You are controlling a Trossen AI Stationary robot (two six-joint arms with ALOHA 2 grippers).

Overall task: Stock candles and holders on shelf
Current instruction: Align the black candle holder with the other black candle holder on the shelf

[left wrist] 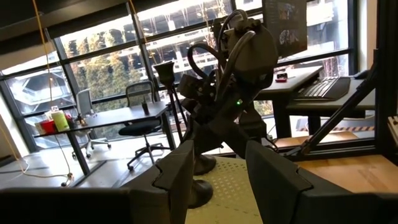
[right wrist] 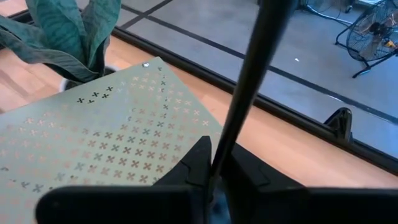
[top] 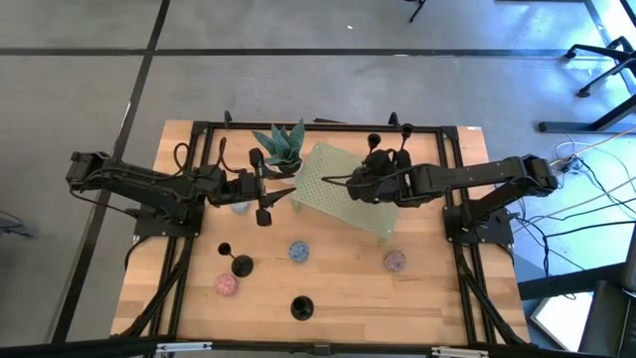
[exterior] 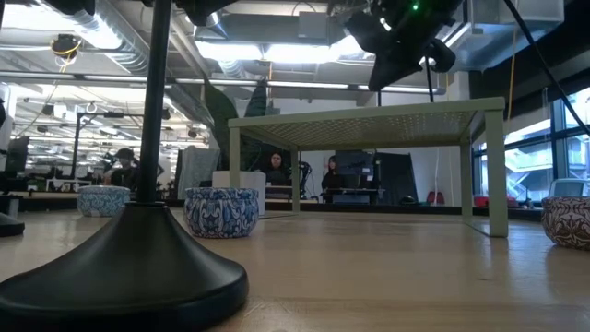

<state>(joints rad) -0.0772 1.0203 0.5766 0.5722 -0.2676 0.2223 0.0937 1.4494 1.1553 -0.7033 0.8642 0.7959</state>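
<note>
Right jaws clamped on holder (right wrist: 249, 81) stem above shelf (right wrist: 106, 143).

Right end effector (right wrist: 214, 176) clamped on a holder's thin stem (right wrist: 249, 81), above pale green perforated shelf (right wrist: 106, 143), plant leaves (right wrist: 62, 31) beyond

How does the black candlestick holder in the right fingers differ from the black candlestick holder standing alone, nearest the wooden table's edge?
The held black candlestick holder has its stem clamped between the right gripper's shut fingers; the lone holder is touched by nothing. The held one is over the pale green perforated shelf; the lone one stands on the bare wooden table. Both are black with thin stems.
</note>
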